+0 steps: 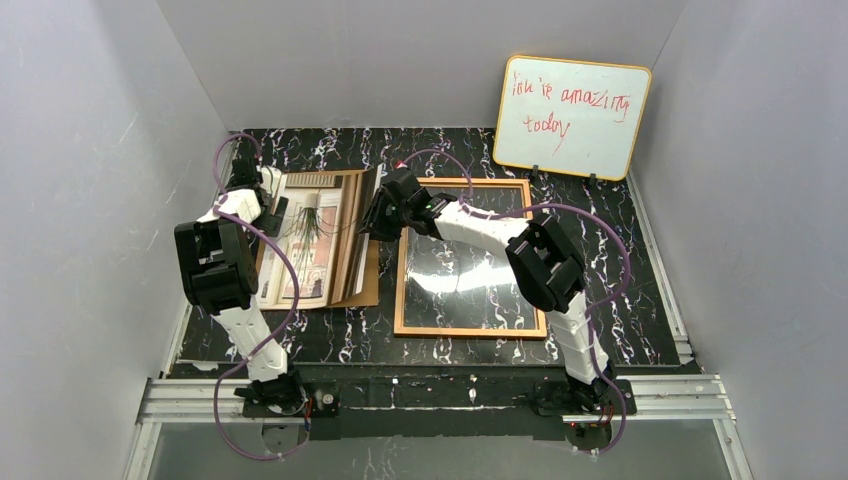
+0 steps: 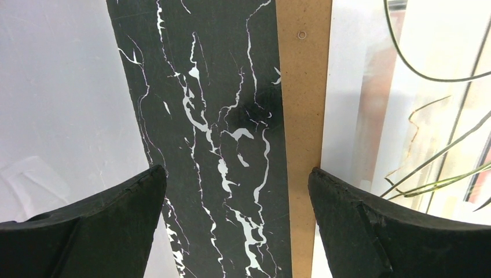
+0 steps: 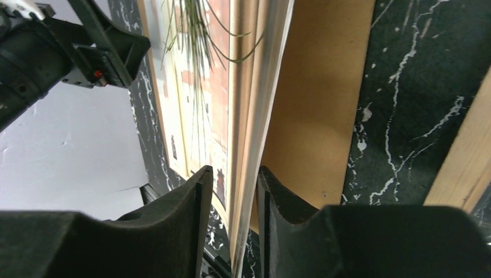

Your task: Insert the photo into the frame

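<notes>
The photo (image 1: 310, 235), a glossy print with a plant, lies at the left on a brown backing board (image 1: 367, 285). Its right edge is lifted and curled up. My right gripper (image 1: 372, 222) is closing on that raised edge; in the right wrist view the gripper (image 3: 234, 174) straddles the photo (image 3: 202, 92) above the board (image 3: 315, 104). The frame (image 1: 470, 325), orange-brown wood with a glass front, lies flat just right of it. My left gripper (image 1: 272, 205) is open and empty at the photo's left side, its fingers (image 2: 347, 214) over the black table and the board's left edge.
A yellow-edged whiteboard (image 1: 575, 115) with red handwriting leans on the back wall at the right. Grey walls close in on the left, right and back. The black marble table (image 1: 620, 300) shows between the left wall and the board (image 2: 301, 104).
</notes>
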{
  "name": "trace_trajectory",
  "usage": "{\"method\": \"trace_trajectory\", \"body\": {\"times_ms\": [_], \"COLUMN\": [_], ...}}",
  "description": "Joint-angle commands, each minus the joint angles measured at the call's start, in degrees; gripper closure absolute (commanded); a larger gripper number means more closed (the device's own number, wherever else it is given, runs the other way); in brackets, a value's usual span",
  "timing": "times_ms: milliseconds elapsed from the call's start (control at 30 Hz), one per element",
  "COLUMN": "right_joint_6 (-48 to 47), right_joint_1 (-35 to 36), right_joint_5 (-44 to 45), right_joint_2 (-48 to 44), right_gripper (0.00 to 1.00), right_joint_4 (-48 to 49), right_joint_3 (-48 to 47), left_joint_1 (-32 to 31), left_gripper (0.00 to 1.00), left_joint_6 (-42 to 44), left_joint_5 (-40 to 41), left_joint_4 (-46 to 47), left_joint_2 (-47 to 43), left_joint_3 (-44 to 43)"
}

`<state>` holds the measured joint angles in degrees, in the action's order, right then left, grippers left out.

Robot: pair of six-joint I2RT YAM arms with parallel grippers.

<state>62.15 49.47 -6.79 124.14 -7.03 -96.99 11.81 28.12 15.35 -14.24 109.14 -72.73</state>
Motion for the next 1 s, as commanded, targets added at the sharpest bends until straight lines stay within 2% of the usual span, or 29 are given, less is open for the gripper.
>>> {"method": "trace_trajectory", "body": {"times_ms": [0, 167, 267, 433, 533, 767, 867, 967], "right_joint_6": [-1.7, -3.4, -5.9, -12.5, -19.5, -37.8, -43.2, -47.1], "right_joint_1": [-0.3, -0.3, -0.3, -0.3, -0.3, -0.8, -0.9, -0.9], "right_joint_5": [2.3, 3.5, 5.1, 7.8, 12.1, 28.5, 35.7, 39.3], "right_joint_2": [1.1, 1.2, -0.1, -5.3, -9.8, -24.9, -33.6, -41.4], "right_gripper": [0.64, 0.85, 0.98, 0.99, 0.99, 0.99, 0.99, 0.99], "right_joint_4": [-2.0, -3.6, -4.7, -5.3, -9.4, -25.8, -28.8, -30.2], "right_joint_3": [-1.6, -3.7, -5.6, -7.8, -10.5, -12.2, -9.5, -8.5], "left_joint_1": [-0.6, -0.4, 0.7, 4.3, 4.9, 5.0, 5.0, 4.9], "left_gripper": [0.08, 0.06, 0.02, 0.02, 0.02, 0.02, 0.02, 0.02], "left_joint_6": [-0.4, -0.6, -0.9, -2.7, -2.5, -2.7, -2.6, -2.7], "left_joint_5": [-3.8, -4.1, -5.1, -7.4, -8.9, -13.6, -15.0, -15.4], "left_joint_4": [-9.7, -11.0, -14.9, -22.3, -25.1, -27.7, -27.7, -27.3], "left_joint_2": [1.7, 1.6, 2.2, 2.0, 0.5, -1.8, -2.1, -2.6], "left_joint_3": [1.3, 0.3, -4.1, -15.9, -19.5, -17.3, -14.0, -11.6]}}
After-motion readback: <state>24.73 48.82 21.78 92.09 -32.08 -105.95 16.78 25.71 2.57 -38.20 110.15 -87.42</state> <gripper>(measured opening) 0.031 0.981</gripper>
